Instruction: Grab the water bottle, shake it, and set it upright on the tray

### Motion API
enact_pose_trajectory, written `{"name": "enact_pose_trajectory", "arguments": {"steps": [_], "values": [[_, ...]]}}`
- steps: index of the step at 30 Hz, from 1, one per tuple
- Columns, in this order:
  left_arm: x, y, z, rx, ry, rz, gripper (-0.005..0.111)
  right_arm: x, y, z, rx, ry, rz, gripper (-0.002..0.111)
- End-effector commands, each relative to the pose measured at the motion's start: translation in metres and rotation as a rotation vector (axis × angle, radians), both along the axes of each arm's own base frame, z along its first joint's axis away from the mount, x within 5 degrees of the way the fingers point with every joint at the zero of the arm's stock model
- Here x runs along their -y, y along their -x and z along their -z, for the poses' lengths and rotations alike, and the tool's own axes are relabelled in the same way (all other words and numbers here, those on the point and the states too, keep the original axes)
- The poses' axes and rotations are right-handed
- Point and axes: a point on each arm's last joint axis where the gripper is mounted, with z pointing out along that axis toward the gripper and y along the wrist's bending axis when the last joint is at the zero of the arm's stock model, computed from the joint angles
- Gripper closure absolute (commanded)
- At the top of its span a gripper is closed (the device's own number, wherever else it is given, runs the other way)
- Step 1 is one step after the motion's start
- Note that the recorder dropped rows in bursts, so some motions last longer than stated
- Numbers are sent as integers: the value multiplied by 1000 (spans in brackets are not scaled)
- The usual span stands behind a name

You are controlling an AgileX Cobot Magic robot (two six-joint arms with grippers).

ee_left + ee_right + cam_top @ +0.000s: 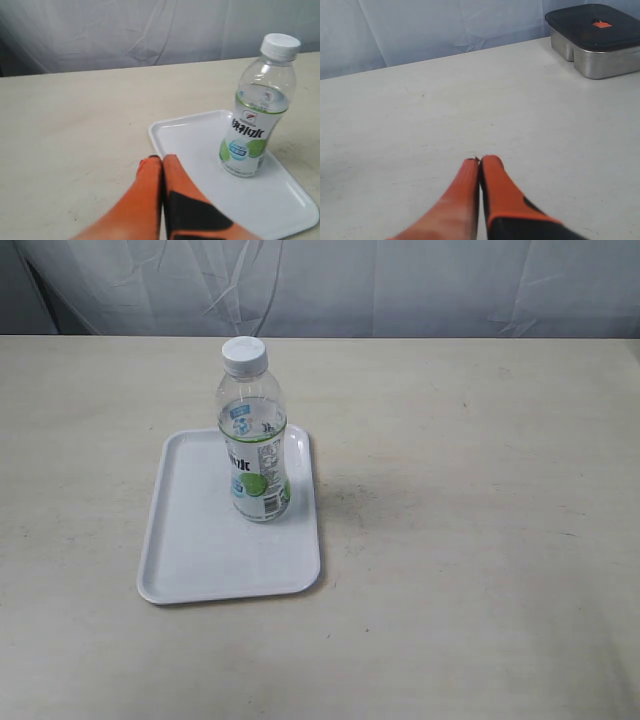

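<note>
Both pinched tight on nothing, left gripper [161,158] and right gripper [479,159] alike, with the water bottle [255,125] standing upright on the white tray [195,136] just beyond the left one, untouched.

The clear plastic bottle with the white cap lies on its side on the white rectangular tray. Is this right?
No. The clear plastic bottle with the white cap stands upright, not on its side, on the white rectangular tray; the exterior view shows it.
</note>
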Motion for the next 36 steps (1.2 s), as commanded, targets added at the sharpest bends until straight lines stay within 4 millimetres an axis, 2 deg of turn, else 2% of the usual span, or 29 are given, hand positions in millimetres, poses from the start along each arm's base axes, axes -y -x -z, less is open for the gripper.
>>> {"name": "enact_pose_trajectory", "arguments": {"steps": [1,12,33,36], "values": [[-8,11,12,49,75,-93,107,0,0,0,5,4,4,104],[-16,28,30,112,39,-211,106,0,0,0,5,4,4,104],[-19,21,76,30,0,-268,106,0,0,0,5,4,4,104],[-20,20,75,48,-19,-270,106,0,0,0,5,4,4,104]]}}
